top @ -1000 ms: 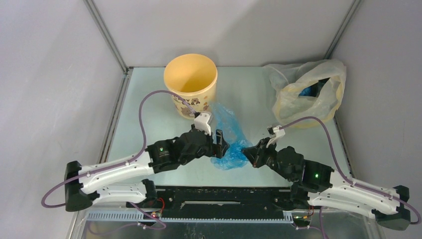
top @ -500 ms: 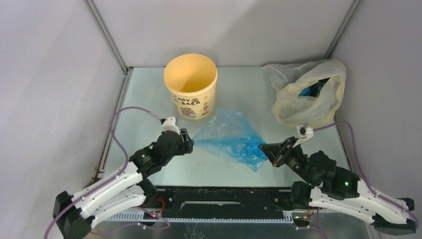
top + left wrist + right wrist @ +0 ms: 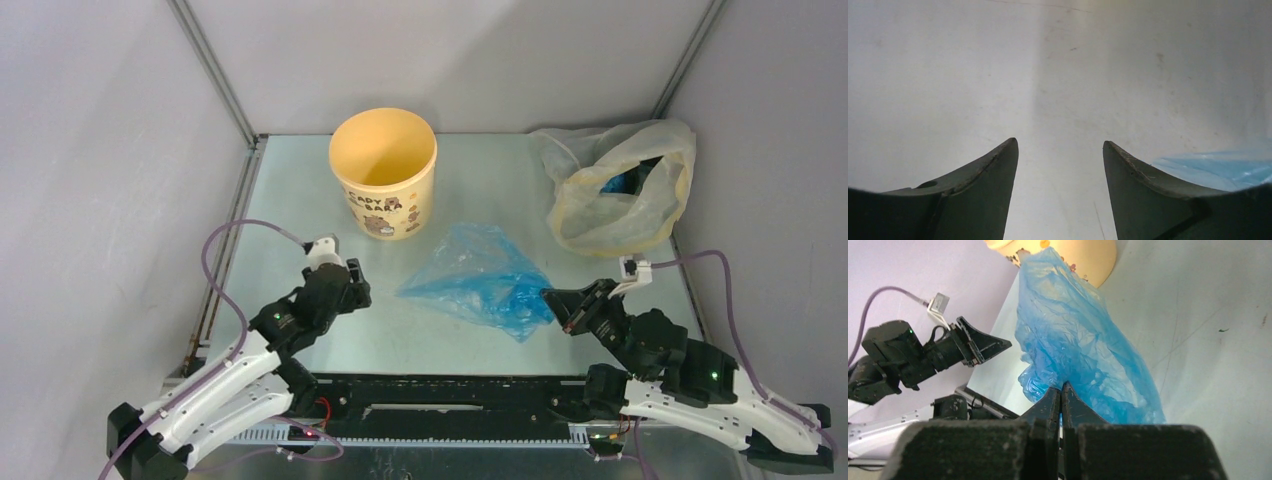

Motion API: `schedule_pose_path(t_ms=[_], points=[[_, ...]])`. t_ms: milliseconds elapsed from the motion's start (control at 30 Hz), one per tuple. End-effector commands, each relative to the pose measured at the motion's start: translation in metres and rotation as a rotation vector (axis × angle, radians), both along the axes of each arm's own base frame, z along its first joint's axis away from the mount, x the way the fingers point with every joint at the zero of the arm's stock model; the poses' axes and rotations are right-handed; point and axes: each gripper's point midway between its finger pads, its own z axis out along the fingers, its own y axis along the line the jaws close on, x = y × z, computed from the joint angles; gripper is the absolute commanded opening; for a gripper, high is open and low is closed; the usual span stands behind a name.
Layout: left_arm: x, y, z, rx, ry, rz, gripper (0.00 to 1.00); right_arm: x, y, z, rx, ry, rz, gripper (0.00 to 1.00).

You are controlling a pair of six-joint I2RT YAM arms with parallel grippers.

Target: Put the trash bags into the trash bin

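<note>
the blue bag (image 3: 478,280) hangs crumpled mid-frame over the pale green table (image 3: 300,210), below the yellow bucket (image 3: 385,175). its lower-right corner is hidden in the pinched-shut right gripper (image 3: 549,297). the left gripper (image 3: 356,291) gapes, empty. bucket lettering, partly curved away, reads roughly "ady bar". a yellowish bag (image 3: 600,215) sits upper right, against grey walls.

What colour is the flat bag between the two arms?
The bag is translucent blue, clearest in the right wrist view.
</note>
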Motion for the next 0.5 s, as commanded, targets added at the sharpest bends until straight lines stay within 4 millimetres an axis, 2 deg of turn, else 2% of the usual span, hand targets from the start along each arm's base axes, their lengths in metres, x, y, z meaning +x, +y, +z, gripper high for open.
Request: schedule_pose_path(t_ms=[0,67,133,233,367,467], points=[[0.007,0.018,0.012,0.016,-0.019,0.085,0.7,0.007,-0.03,0.017,0.079,0.001,-0.127,0.0],[0.008,0.014,0.014,-0.019,-0.032,0.072,0.7,0.008,-0.04,0.017,0.107,0.009,-0.168,0.0],[0.007,0.001,0.019,-0.071,-0.061,0.006,0.7,0.008,-0.046,0.017,0.13,0.015,-0.187,0.0],[-0.004,-0.041,0.039,-0.23,-0.119,-0.218,0.75,0.012,-0.046,0.014,0.15,0.047,-0.227,0.0],[-0.02,-0.081,0.061,-0.398,-0.13,-0.369,0.84,0.023,-0.033,0.01,0.172,0.102,-0.295,0.0],[-0.036,-0.113,0.069,-0.505,-0.099,-0.437,0.85,0.03,-0.015,0.014,0.209,0.126,-0.312,0.0]])
